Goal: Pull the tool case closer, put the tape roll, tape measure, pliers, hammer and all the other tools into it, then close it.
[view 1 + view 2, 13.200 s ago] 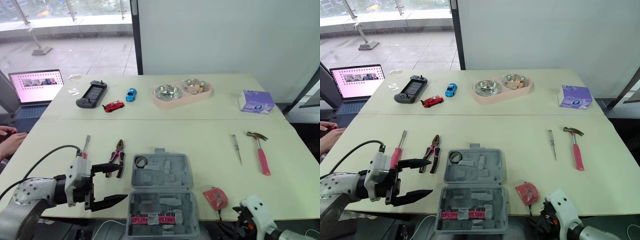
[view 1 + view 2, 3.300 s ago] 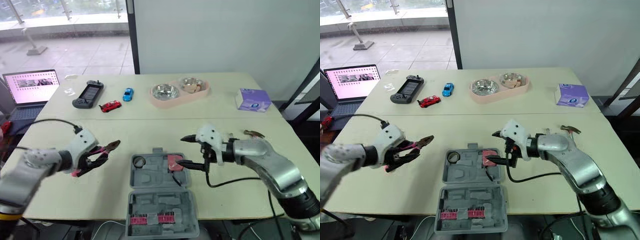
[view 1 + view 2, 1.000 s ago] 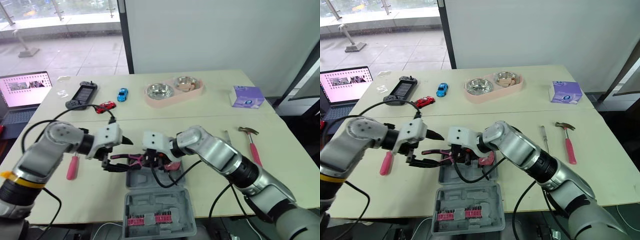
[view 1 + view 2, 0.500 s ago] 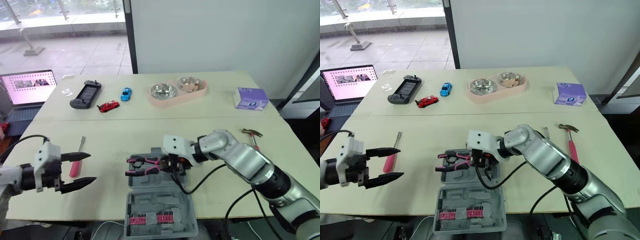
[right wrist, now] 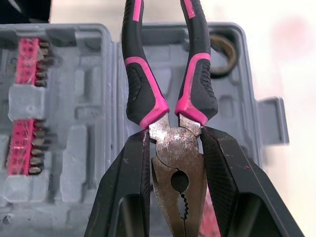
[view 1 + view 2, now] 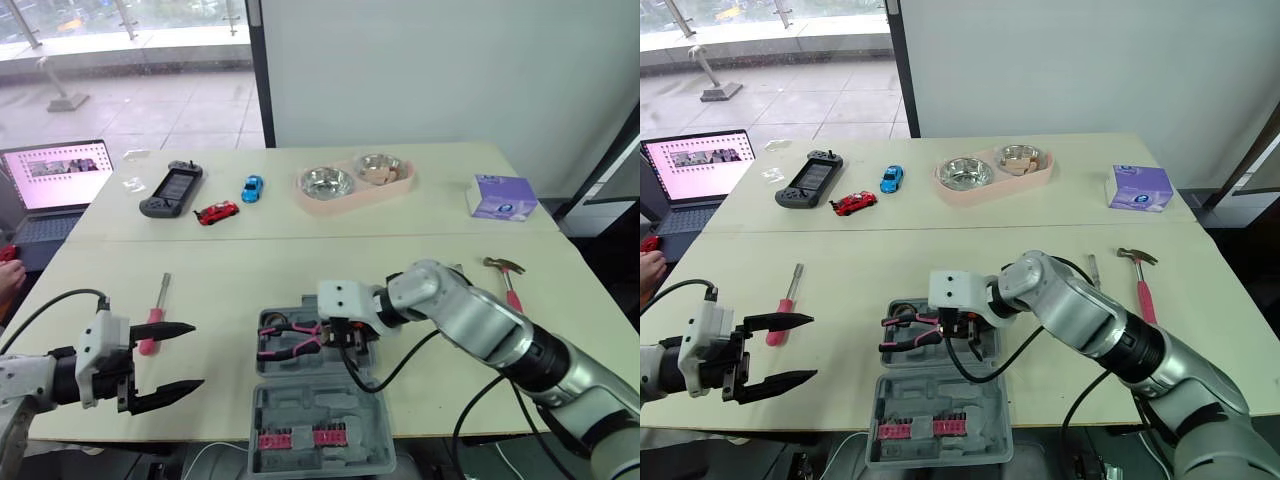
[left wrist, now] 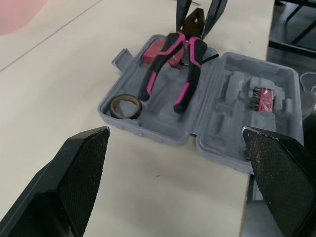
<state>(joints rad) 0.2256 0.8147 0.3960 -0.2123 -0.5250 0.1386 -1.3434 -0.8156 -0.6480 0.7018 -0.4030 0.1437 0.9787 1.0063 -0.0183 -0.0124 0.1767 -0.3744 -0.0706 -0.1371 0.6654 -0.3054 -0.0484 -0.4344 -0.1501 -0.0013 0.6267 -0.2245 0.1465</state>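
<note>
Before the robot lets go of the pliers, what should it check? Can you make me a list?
1. Pliers are over the tool case: ok. The right gripper holds them by the metal head, above the tray.
2. Pliers sit properly in their slot: cannot tell.
3. Nothing blocks the tray: ok. The tape roll is in its corner and the tape measure lies beside the pliers.
4. Left gripper is out of the way: ok. It is open and apart from the case.
5. Everything is packed: not ok. The screwdriver and hammer lie on the table.
</note>
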